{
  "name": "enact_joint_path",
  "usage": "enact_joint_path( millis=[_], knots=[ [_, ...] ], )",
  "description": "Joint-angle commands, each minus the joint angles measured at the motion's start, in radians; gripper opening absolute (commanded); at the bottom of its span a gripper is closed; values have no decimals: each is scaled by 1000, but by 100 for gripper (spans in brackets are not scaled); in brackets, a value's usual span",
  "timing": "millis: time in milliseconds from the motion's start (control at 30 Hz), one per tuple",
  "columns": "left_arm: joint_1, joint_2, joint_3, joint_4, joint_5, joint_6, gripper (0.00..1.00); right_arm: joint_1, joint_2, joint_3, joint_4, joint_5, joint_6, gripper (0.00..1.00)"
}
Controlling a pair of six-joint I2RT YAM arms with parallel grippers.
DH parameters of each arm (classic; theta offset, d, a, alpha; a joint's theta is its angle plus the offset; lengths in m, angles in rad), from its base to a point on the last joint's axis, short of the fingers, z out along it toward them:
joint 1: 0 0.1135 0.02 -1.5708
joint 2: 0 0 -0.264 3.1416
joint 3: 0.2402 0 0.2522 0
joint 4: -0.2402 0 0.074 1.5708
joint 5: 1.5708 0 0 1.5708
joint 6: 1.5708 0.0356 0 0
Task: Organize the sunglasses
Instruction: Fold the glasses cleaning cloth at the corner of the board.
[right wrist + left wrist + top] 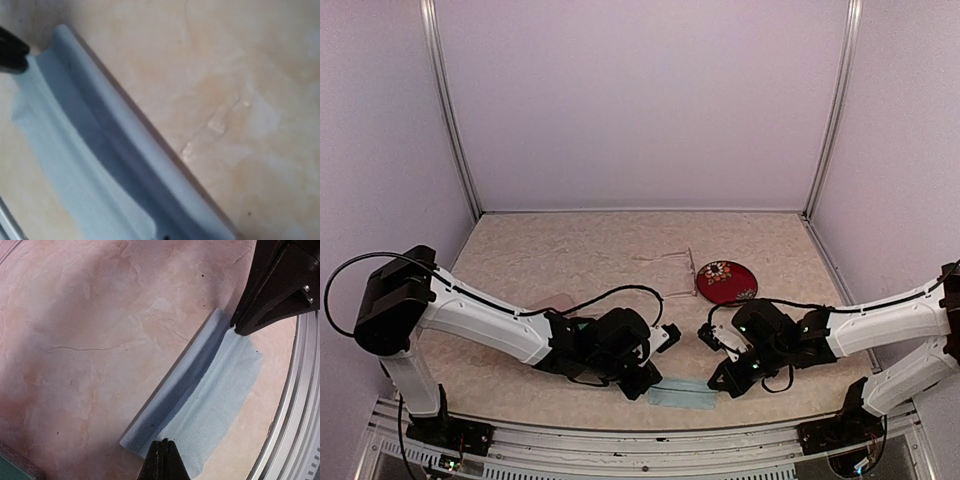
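both arms stretch low and inward, left tool (162,446) and right tool (240,328) pinched tight, tips facing.

free: far-left table (540,250) | blocked near centre: left hand (647,387), right hand (719,385), cloth (682,396) | mid-right: red round item (726,282)

I am seeing one pale, thin-framed pair of sunglasses (686,258) lying just left of the red flowered case (725,282).

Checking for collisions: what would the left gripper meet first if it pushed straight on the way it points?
The light-blue cloth, lying right at the tips of the shut left gripper, possibly touching already. Beyond its far end stands the right gripper, off to one side of that line.
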State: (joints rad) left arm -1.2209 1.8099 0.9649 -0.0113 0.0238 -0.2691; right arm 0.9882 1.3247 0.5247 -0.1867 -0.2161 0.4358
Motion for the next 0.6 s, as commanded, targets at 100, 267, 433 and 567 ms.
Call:
enact_joint_path(
  millis=[100, 267, 433, 567],
  knots=[
    [-19, -22, -24, 17, -25, -33, 0, 24, -15, -18, 26, 10, 51, 0],
    [-23, -19, -28, 15, -28, -37, 0, 37, -12, -22, 31, 10, 61, 0],
    [-26, -24, -32, 9, -30, -39, 0, 49, -19, -25, 32, 11, 72, 0],
    [-30, -31, -37, 5, -33, -41, 0, 56, -25, -25, 32, 11, 78, 0]
  ],
)
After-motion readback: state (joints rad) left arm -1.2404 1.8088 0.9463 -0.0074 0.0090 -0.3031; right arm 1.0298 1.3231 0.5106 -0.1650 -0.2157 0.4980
